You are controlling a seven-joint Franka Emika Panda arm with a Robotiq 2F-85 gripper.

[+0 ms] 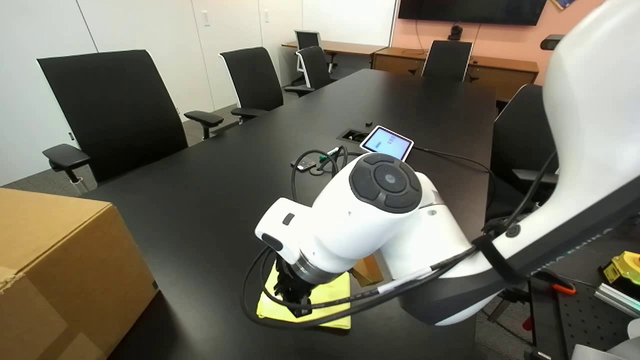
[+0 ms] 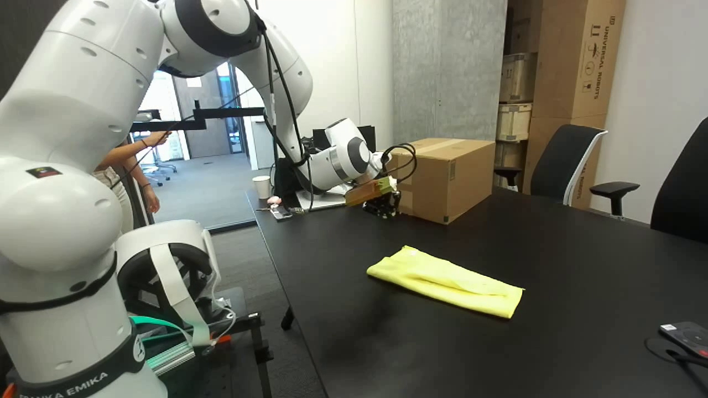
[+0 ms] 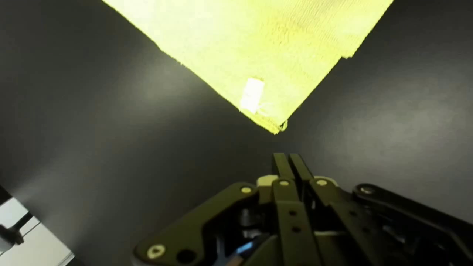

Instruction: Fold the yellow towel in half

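The yellow towel (image 1: 336, 289) lies on the dark table, partly hidden by my arm and cables in an exterior view. In an exterior view the towel (image 2: 448, 283) shows whole, as a long strip with a rounded fold along its near side and some wrinkles. In the wrist view a corner of the towel (image 3: 255, 55) with a white tag points toward my fingertips. My gripper (image 3: 287, 154) has its fingers almost together, with a thin dark gap and nothing between them. It is apart from the towel, just off that corner; the gripper (image 2: 384, 207) is above the table near the box.
A large cardboard box (image 2: 442, 179) stands on the table near the gripper; it also shows in an exterior view (image 1: 85, 280). A tablet (image 1: 387, 143), a remote (image 1: 303, 165) and cables lie farther along the table. A white cup (image 2: 262, 187) and small items are near the table edge.
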